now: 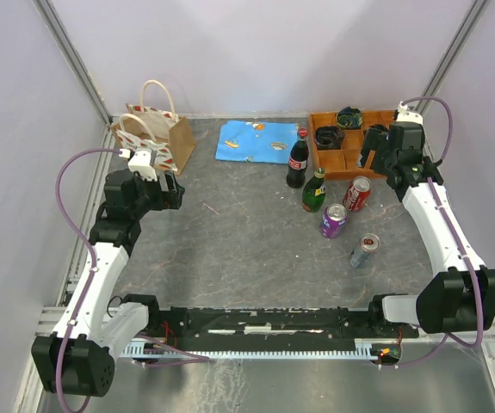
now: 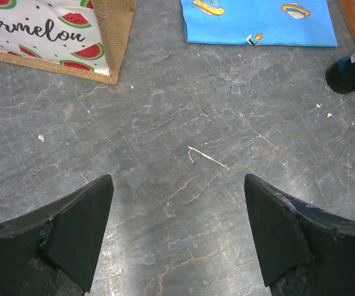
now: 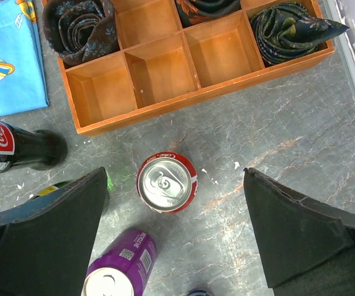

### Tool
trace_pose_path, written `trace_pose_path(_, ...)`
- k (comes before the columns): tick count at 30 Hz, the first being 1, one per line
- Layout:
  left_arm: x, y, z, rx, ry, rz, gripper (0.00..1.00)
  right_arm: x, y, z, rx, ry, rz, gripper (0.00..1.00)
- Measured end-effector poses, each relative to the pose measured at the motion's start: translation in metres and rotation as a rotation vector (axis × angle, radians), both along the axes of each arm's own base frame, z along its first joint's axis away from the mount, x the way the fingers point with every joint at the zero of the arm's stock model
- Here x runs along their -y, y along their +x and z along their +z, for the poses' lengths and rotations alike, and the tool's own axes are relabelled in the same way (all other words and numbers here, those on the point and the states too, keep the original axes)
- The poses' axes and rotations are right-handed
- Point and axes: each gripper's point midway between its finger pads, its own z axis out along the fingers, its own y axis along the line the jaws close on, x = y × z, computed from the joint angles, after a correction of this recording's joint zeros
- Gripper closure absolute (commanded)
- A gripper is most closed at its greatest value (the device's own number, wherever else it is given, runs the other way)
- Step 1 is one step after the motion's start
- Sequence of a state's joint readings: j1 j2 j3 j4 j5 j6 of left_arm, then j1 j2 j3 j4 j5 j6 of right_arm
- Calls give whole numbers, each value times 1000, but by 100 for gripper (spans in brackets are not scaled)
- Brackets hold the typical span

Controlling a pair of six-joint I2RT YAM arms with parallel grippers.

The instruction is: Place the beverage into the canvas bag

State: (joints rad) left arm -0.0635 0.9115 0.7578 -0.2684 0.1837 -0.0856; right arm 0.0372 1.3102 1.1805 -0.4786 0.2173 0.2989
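Observation:
The tan canvas bag [image 1: 157, 138] with cream handles stands upright at the back left. Its watermelon-printed side shows in the left wrist view [image 2: 54, 31]. The beverages stand at the centre right: a cola bottle [image 1: 297, 163], a green bottle [image 1: 315, 191], a red can [image 1: 356, 194], a purple can [image 1: 333, 220], and a silver can [image 1: 364, 250]. My right gripper [image 1: 369, 157] is open above the red can [image 3: 167, 182], which stands below the fingers, untouched; the purple can [image 3: 118, 271] is beside it. My left gripper [image 1: 173, 191] is open and empty, just in front of the bag.
A wooden compartment tray [image 1: 350, 159] with rolled dark cloths sits at the back right; it also shows in the right wrist view [image 3: 165, 68]. A blue patterned cloth [image 1: 256, 140] lies flat at the back centre. The cola bottle [image 3: 16, 145] stands close to the left of my right gripper.

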Motion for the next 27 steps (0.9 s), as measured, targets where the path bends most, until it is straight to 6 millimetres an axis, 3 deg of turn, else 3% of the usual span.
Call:
trace_pose_path(11, 1, 1, -10, -29, 0, -3, 11, 1, -4, -4, -15, -8, 4, 1)
trace_pose_path(14, 7, 13, -5, -41, -5, -25, 11, 1, -5, -4, -17, -10, 5, 1)
trace_pose_path(18, 33, 75, 45, 31, 25, -97, 11, 1, -5, -5, -21, -16, 9, 1)
trace_pose_path(21, 58, 144, 102, 151, 35, -126, 13, 1, -6, -6, -28, -19, 12, 1)
trace_pose_path(23, 68, 186, 128, 211, 40, -116, 14, 1, -8, -7, -38, -22, 15, 1)
trace_pose_path(25, 71, 220, 141, 246, 55, -90, 18, 1, -11, -7, -41, -21, 20, 1)
trace_pose_path(26, 69, 250, 143, 270, 80, -55, 19, 0, -14, -4, -34, -19, 24, 1)
trace_pose_path(27, 69, 253, 141, 268, 83, -49, 21, 0, -16, -2, -31, -20, 26, 1)
